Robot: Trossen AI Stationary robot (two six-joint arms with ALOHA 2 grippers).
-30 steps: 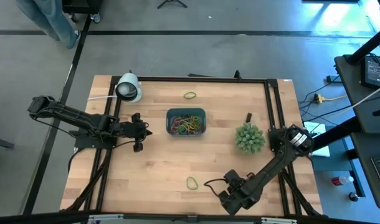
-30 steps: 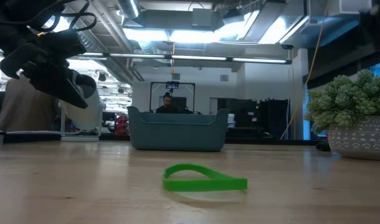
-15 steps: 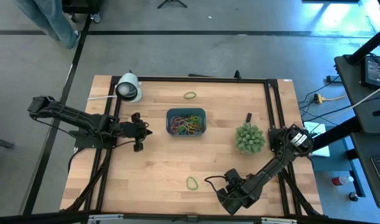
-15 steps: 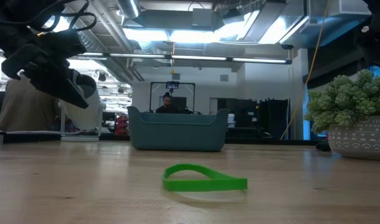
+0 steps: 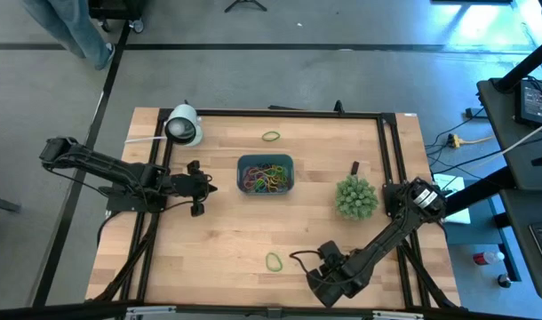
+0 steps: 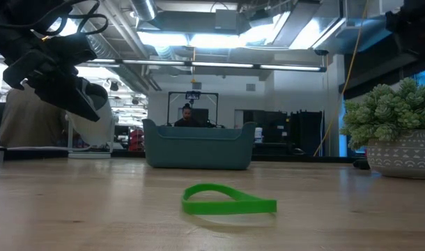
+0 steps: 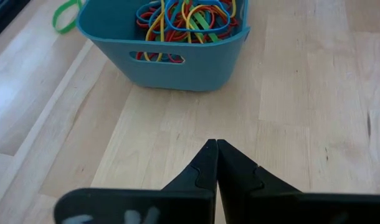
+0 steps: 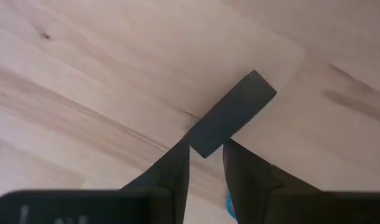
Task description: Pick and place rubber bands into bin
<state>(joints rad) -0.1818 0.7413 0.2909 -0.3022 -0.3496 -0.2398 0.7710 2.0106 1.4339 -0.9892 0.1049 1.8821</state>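
The blue-teal bin [image 5: 266,173] stands mid-table and holds several coloured rubber bands [image 7: 187,14]. One green rubber band [image 5: 274,260] lies flat near the table's front edge and also shows in the low view [image 6: 228,199]. Another green rubber band [image 5: 271,136] lies beyond the bin. My left gripper [image 5: 211,185] is shut and empty, hovering left of the bin [image 7: 171,59]. My right gripper [image 5: 305,263] is just right of the near green band, close to the front edge, with a small black oblong block [image 8: 230,118] below its fingertips. My right gripper is part open over the black block and does not grip it yet. The block lies slantwise to the fingers, just beyond their tips. Whether the block rests on the table, I cannot tell.
A spiky green plant [image 5: 355,197] in a white pot [image 6: 402,155] stands right of the bin, with another black block [image 5: 354,167] beside it. A white dome-shaped object [image 5: 183,126] sits at the far left corner. A person shows in the room behind the bin.
My right arm has shifted slightly near the front edge. The bands, the bin and my left gripper have stayed where they were.
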